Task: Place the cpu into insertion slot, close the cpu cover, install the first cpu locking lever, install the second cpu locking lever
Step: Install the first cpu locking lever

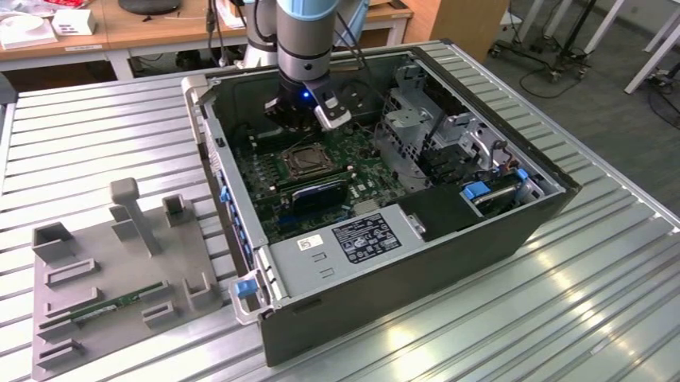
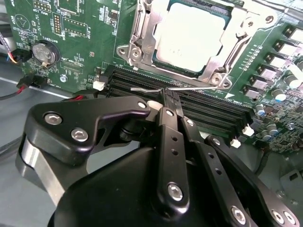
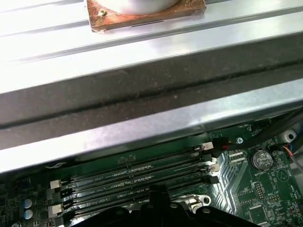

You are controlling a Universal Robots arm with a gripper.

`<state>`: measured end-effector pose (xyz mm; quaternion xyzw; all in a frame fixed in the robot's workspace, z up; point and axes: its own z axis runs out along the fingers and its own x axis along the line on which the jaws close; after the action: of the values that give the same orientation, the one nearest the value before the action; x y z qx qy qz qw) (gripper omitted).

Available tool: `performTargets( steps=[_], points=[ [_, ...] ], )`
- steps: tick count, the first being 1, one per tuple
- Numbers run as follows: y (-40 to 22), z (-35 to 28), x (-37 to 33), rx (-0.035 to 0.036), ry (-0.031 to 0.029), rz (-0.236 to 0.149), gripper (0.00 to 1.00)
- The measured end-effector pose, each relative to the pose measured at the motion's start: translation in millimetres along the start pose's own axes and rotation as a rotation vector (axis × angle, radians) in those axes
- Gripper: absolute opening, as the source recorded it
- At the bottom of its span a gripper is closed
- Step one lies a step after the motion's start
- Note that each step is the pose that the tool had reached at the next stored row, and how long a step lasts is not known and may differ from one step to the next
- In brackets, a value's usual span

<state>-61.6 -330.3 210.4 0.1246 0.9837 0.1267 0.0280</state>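
exterior view: high above the table (image 1: 595, 263), tilted down at a slant into the open computer case (image 1: 425, 270). mid range, with the whole case and the arm (image 1: 302, 40) in frame.
second wrist view: very near, just behind the hand (image 2: 171, 97), facing past it onto the motherboard (image 2: 85, 28) and cpu (image 2: 189, 35).
first wrist view: near, low over the board, facing outward across the memory slots (image 3: 132, 177) to the case wall (image 3: 142, 127) and the table slats beyond.
both wrist views share the memory slots and the coin battery (image 2: 43, 52) (image 3: 261, 159).

We log bright overhead light: glare streaks on the ribbed tabletop (image 1: 552, 318) in the exterior view, the chip (image 2: 189, 38) washed pale in the second wrist view, the computer case (image 1: 425, 294) interior shadowed.
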Motion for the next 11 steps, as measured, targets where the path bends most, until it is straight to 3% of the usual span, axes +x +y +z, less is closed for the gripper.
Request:
performTargets(
  steps=[11],
  points=[
    [1.0, -3.7, 2.4, -0.0002, -0.0006, 0.000, 0.11]
  ],
)
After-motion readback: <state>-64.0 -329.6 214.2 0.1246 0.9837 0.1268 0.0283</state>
